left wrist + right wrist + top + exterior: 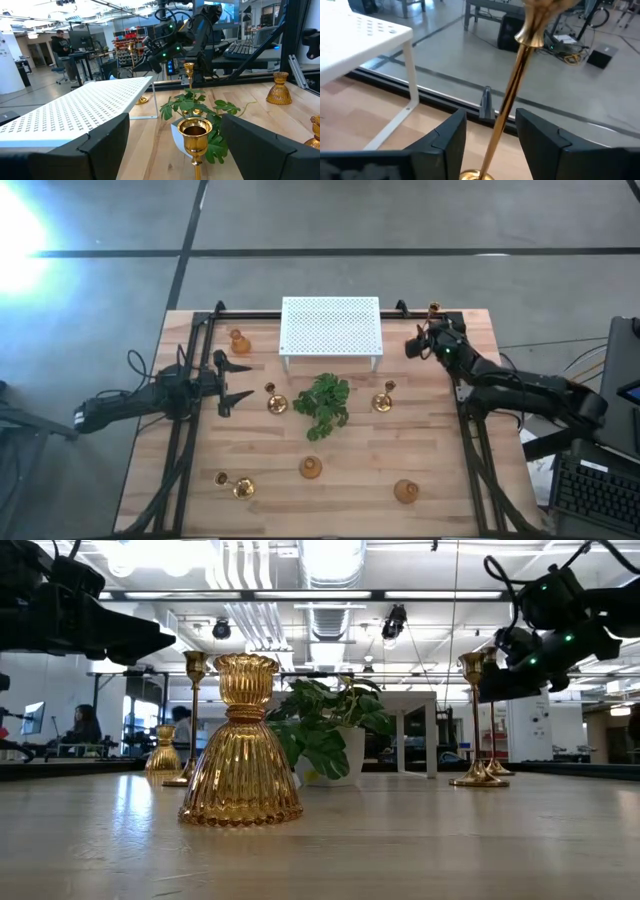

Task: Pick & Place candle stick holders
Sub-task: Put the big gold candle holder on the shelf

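Observation:
Several shiny gold candle stick holders stand about the table. A tall thin one [512, 95] rises near the far right corner, its top [433, 308] showing beside my right gripper [412, 345]. My right gripper [490, 145] is open, its fingers on either side of that stem, with gaps on both sides. My left gripper [235, 382] waits open at the left, facing another tall holder [195, 132]. Squat holders [311, 468] [405, 491] [238, 340] rest on their wide bases.
A white perforated stand [331, 330] occupies the far middle, close to my right gripper. A green leafy plant [322, 405] sits at the centre between two tall holders [270, 398] [383, 398]. Another holder [232, 485] is near the left front. Black rails [470, 440] run along the table's sides.

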Controlling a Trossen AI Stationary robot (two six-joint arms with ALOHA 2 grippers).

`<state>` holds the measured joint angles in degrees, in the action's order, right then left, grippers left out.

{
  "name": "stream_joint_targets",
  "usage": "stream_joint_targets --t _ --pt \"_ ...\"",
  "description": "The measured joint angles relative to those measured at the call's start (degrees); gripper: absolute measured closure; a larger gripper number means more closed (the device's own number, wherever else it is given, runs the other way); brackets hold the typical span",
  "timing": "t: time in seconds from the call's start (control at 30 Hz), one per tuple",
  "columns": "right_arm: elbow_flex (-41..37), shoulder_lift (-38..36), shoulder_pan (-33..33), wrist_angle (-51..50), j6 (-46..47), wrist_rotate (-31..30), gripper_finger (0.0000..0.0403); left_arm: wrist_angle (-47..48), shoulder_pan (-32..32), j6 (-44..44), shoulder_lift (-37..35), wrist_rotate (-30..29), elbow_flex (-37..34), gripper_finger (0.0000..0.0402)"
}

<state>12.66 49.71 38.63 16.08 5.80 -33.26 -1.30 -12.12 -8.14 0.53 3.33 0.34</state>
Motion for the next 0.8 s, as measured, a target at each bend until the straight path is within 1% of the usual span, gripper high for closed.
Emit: stream_joint_targets --t 0.17,0.3,0.4,0.6,0.8 --pt "1.47 3.82 1.35 1.6 0.09 -0.15 0.0251 0.0 -0.01 0.01 -0.02 0.0 0.0 0.0083" --pt "2.2 6.03 1.6 2.42 0.54 -1.4 0.0272 0.0 0.0 0.02 -0.02 0.0 0.0 0.0083" --pt "2.24 6.75 1.58 2.47 2.39 -2.11 0.0302 0.0 -0.02 0.02 -0.01 0.0 0.0 0.0083" --pt "1.71 6.58 1.53 2.22 4.38 -2.72 0.0383 -0.02 0.0 0.02 0.0 0.0 0.0 0.0083" --pt "1.69 6.51 1.54 2.32 3.91 -3.02 0.039 0.0 -0.02 0.0 -0.02 0.0 0.0 0.0083"
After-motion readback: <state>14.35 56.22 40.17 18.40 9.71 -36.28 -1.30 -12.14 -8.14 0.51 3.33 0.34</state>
